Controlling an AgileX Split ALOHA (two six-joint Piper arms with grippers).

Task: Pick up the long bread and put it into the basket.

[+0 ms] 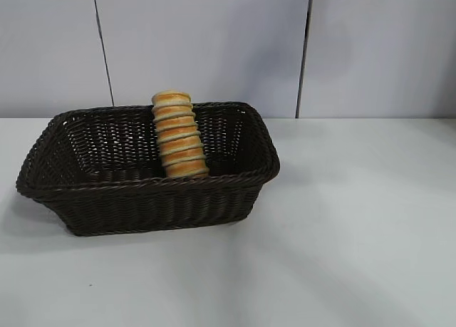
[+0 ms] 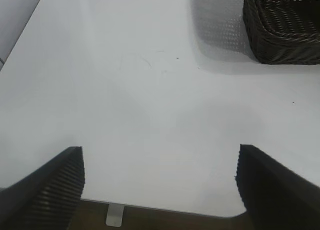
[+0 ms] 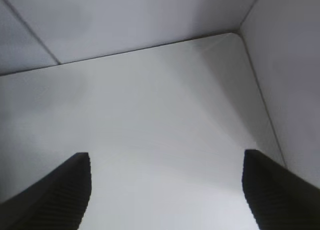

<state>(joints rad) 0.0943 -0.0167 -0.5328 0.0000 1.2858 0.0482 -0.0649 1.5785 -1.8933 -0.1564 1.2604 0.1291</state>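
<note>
The long bread (image 1: 179,135), golden with orange-brown ridged stripes, stands on end inside the dark brown wicker basket (image 1: 85,191), leaning against its far wall and rising above the rim. Neither arm shows in the exterior view. In the left wrist view my left gripper (image 2: 160,162) is open over bare white table, with a corner of the basket (image 2: 280,39) far off. In the right wrist view my right gripper (image 3: 166,167) is open above the bare table near a corner of the table (image 3: 227,39); nothing lies between its fingers.
The white table (image 1: 342,256) stretches wide to the right of and in front of the basket. Grey wall panels (image 1: 214,42) stand behind it. The table's near edge (image 2: 165,207) lies just below the left gripper.
</note>
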